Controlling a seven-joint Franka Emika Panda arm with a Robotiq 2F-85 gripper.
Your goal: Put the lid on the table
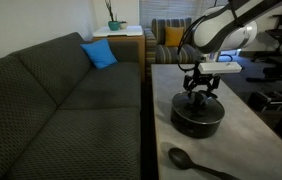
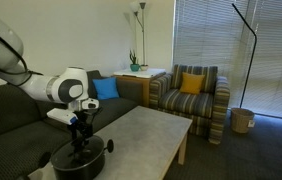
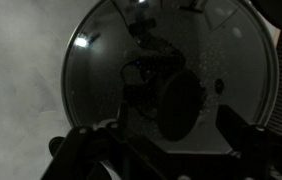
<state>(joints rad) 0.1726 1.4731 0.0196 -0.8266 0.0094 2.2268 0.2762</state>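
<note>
The lid (image 3: 171,60) sits on the pot (image 1: 198,122) straight beneath your gripper (image 1: 199,90), with its dark knob (image 3: 181,105) between the fingers (image 3: 81,145). The jaws stand wide apart and hold nothing; you cannot tell whether either finger touches the knob. Below the gripper, the pot rests on the table (image 1: 246,140). A black spoon (image 1: 186,158) lies well apart.

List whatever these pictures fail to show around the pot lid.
- Contact: whether the end effector touches the dark knob of the round clear glass lid; wrist view is too dark, both exterior views too small.
- Contents of the round black pot: hidden under the lid and end effector.
- Pot base: cut off by the bottom edge in an exterior view.
</note>
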